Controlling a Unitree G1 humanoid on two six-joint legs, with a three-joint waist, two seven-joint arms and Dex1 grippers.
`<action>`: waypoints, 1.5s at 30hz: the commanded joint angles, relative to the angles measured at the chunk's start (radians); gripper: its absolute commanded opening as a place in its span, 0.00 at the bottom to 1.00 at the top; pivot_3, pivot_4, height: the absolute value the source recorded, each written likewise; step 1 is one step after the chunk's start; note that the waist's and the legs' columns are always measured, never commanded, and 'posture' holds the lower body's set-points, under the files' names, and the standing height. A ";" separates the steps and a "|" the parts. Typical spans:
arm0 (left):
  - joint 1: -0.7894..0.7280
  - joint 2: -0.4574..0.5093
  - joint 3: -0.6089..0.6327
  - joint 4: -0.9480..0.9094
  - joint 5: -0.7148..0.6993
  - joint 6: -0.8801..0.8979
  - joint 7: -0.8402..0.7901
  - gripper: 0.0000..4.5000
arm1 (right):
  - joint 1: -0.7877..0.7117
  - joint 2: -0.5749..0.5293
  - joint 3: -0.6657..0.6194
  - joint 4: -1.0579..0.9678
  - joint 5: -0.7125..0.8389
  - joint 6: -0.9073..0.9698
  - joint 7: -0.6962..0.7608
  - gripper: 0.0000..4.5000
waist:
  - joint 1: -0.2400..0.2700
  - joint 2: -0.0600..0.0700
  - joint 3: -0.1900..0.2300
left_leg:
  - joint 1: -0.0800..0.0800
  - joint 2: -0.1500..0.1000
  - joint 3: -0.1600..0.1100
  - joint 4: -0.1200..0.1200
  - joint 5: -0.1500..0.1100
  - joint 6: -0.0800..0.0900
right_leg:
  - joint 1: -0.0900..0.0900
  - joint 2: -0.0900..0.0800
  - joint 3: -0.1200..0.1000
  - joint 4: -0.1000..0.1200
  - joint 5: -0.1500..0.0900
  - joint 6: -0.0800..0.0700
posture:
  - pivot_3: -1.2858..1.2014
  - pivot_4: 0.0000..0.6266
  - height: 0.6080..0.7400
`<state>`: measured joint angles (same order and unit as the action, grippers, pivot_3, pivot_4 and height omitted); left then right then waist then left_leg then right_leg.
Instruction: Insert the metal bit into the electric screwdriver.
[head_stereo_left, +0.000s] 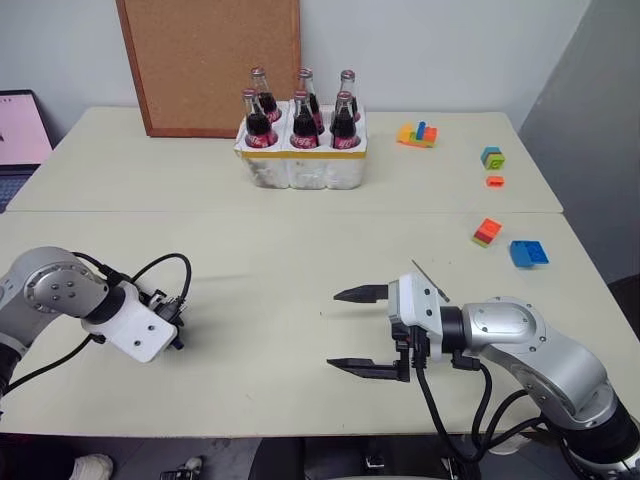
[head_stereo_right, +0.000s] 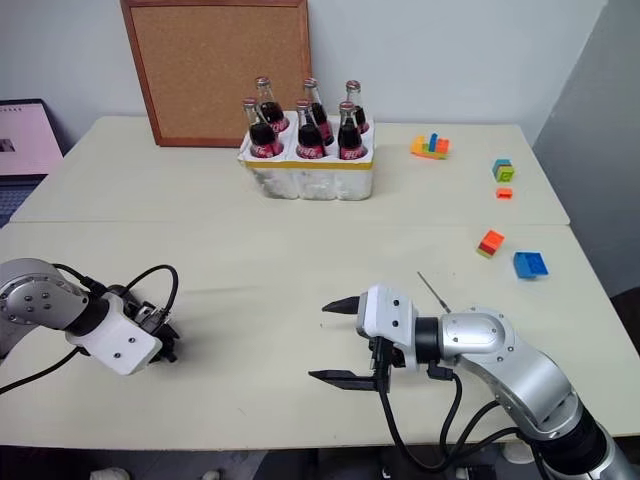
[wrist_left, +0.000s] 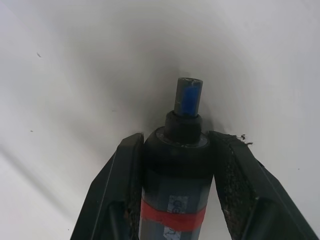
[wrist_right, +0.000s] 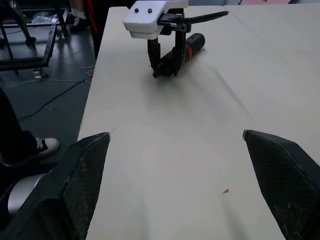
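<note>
The electric screwdriver (wrist_left: 176, 165), a stubby black cylinder with a red band and a small blue tip, lies on the table at the near left. My left gripper (wrist_left: 176, 137) is shut on its body, one finger on each side. The right wrist view shows that same gripper (wrist_right: 165, 62) pointing down onto the screwdriver (wrist_right: 194, 44). The metal bit (head_stereo_left: 428, 280) is a thin dark rod lying on the table just behind my right wrist. My right gripper (head_stereo_left: 332, 330) hovers level near the table's front, pointing left, open wide with nothing between its fingers.
A white crate of cola bottles (head_stereo_left: 300, 165) stands at the back middle, with a cork board (head_stereo_left: 210, 60) leaning behind it. Toy bricks (head_stereo_left: 487, 232) lie scattered at the right, among them a blue one (head_stereo_left: 527, 252). A laptop (head_stereo_left: 20, 130) sits far left.
</note>
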<state>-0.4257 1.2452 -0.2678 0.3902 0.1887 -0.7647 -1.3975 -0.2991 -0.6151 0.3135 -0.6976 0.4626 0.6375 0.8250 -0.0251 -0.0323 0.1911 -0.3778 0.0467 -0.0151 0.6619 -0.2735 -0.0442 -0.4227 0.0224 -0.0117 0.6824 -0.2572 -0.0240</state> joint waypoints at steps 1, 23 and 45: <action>-0.007 -0.021 0.053 -0.061 -0.141 0.191 -0.029 0.37 | 0.005 -0.019 -0.048 -0.033 0.011 -0.019 0.004 1.00 | 0.001 0.000 0.000 | 0.000 0.000 0.000 0.000 0.000 0.000 | 0.000 0.000 0.000 0.000 0.000 0.000 | 0.52 0.24 1.00; -0.191 -0.540 0.324 -0.447 -0.608 1.212 0.432 0.37 | 0.004 -0.157 -0.309 -0.039 0.151 0.038 -0.006 1.00 | 0.009 -0.001 0.000 | -0.002 -0.001 -0.003 0.002 0.000 0.000 | 0.001 0.000 -0.001 0.000 0.000 0.001 | 0.52 0.24 1.00; -0.045 -0.773 0.392 -0.614 -0.595 1.244 0.797 0.36 | -0.073 -0.180 -0.294 0.035 0.087 0.048 -0.026 1.00 | 0.008 -0.001 0.000 | 0.000 -0.001 -0.003 0.003 0.000 0.000 | 0.002 0.000 0.001 0.001 0.001 0.001 | 0.52 0.24 1.00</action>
<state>-0.4580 0.4752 0.0989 -0.1600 -0.3910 0.4675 -0.6282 -0.3479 -0.7801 0.0487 -0.6604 0.5610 0.6824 0.8155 -0.0168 -0.0335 0.1908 -0.3779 0.0453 -0.0180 0.6644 -0.2733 -0.0445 -0.4206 0.0221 -0.0112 0.6830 -0.2559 -0.0229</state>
